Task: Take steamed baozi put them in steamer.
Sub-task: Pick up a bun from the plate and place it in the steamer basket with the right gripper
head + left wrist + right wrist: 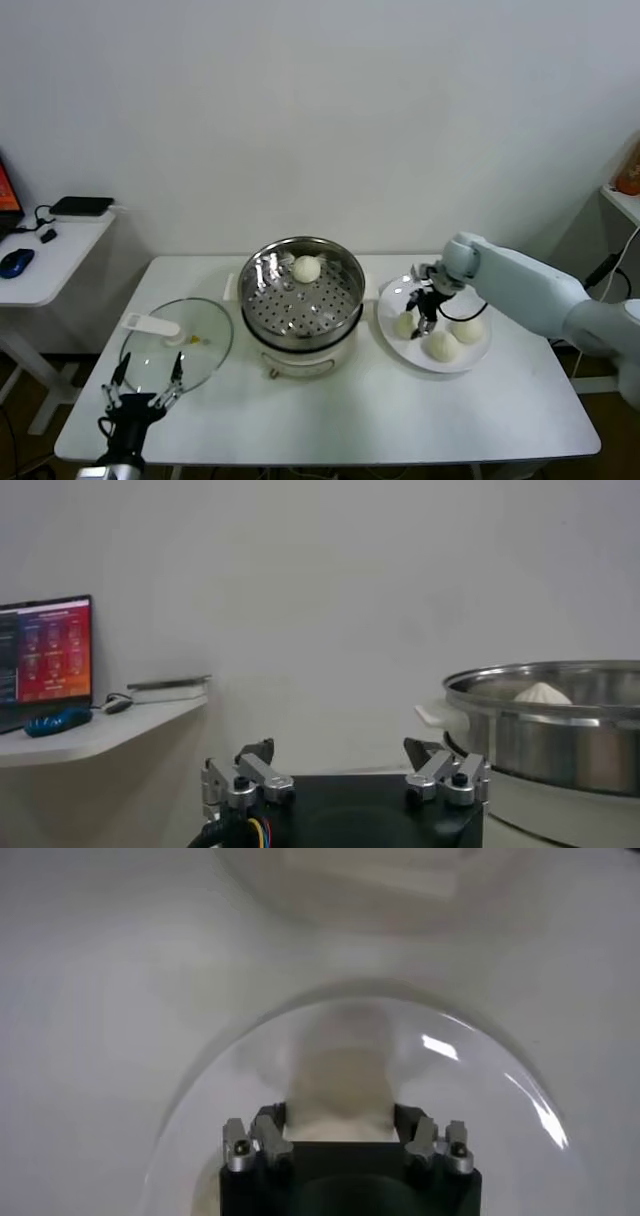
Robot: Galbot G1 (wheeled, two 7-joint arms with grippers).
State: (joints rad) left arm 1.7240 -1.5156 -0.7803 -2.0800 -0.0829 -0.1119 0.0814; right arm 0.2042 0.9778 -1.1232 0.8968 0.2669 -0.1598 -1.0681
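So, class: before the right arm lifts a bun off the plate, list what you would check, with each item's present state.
1. Right tool down at the plate: ok.
2. Its fingers closed around a baozi: ok, as the right wrist view shows.
3. Steamer uncovered, glass lid lying aside: ok.
4. Room in the basket beside the one bun inside: ok.
5. Left tool parked, open, clear of the path: ok.
6. Grip firm enough to lift: cannot tell.

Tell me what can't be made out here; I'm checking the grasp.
- Right tool, head view: it covers part of the baozi on the plate, so contact is unclear.
- Right wrist view: the baozi is blurred.
- Left wrist view: the steamer is cut off by the frame edge.
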